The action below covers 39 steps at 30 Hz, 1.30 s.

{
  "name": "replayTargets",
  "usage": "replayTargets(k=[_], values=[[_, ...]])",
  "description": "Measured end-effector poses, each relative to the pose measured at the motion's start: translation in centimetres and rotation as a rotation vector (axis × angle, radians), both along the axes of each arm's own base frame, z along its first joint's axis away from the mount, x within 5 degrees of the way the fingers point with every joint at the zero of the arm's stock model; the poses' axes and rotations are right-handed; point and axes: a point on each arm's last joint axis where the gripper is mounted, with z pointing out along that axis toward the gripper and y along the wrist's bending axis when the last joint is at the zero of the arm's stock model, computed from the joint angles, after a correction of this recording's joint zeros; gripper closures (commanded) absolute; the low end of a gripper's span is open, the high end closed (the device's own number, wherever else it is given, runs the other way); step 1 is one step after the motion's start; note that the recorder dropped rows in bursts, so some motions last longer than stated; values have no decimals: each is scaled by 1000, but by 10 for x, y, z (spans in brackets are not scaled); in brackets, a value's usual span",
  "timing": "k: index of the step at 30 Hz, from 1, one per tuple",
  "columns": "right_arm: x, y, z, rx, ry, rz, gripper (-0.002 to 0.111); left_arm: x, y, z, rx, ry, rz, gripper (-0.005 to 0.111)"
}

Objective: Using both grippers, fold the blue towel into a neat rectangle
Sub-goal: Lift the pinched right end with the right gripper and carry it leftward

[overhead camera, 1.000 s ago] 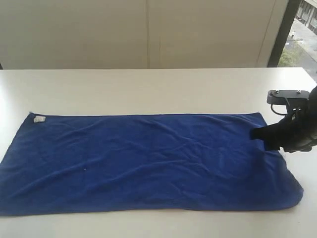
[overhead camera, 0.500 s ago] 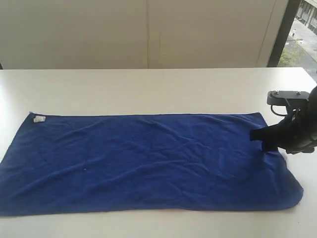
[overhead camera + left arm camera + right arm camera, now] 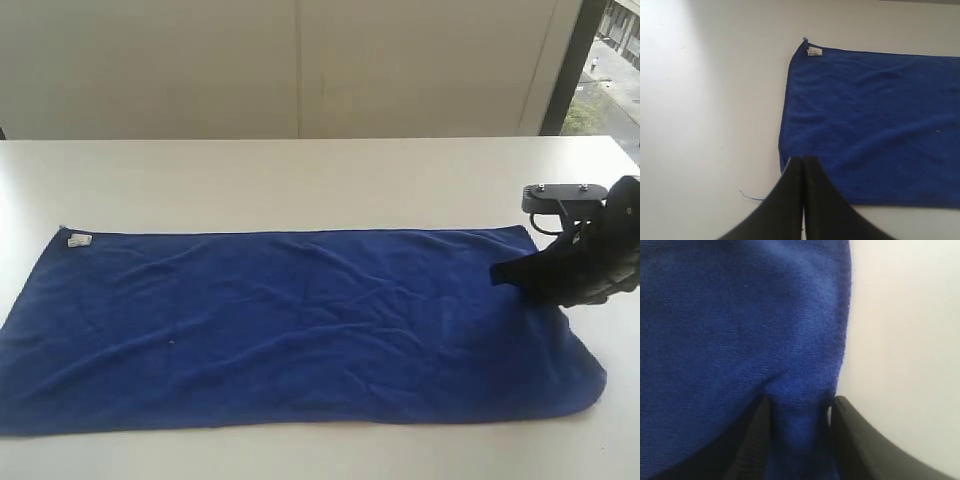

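Right gripper pinching the end of the blue towel; left gripper closed and empty

The right gripper [image 3: 500, 272] reaches in low from the right side of the exterior view. Its bulky matte-black body tilts down, with the fingers pointing across the right short edge of the blue towel [image 3: 290, 320]. In the right wrist view its black fingers [image 3: 757, 440] stand partly apart, with a raised fold of the cloth bunched between them right at the hem. The towel is soft, deep-blue microfibre, long and rectangular. It lies spread and lightly rippled on the smooth white table [image 3: 300, 180], with a small white tag [image 3: 78, 240] at its far left corner. The left gripper [image 3: 803, 165] has its two tapered black fingers pressed flat together, holding nothing. It is poised over the towel's left short edge near a loose thread [image 3: 750, 196].
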Motion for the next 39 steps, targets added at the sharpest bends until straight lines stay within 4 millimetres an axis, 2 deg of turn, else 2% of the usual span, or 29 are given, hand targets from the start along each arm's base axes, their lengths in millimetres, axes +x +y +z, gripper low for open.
replayTargets(k=[6,10,16,21,25,32,39], values=[[0,1,0,2,-3,-1,101,0,0,0,0,0,0,107],[0,1,-1,10,2,-8,107,0,0,0,0,0,0,107],[-7,3,11,17,41,-6,107,0,0,0,0,0,0,107],[-12,3,38,18,30,-4,107,0,0,0,0,0,0,107],[-11,8,50,17,28,12,107,0,0,0,0,0,0,107],[-5,27,61,21,27,63,107,0,0,0,0,0,0,107],[4,56,74,36,2,110,107,0,0,0,0,0,0,107]])
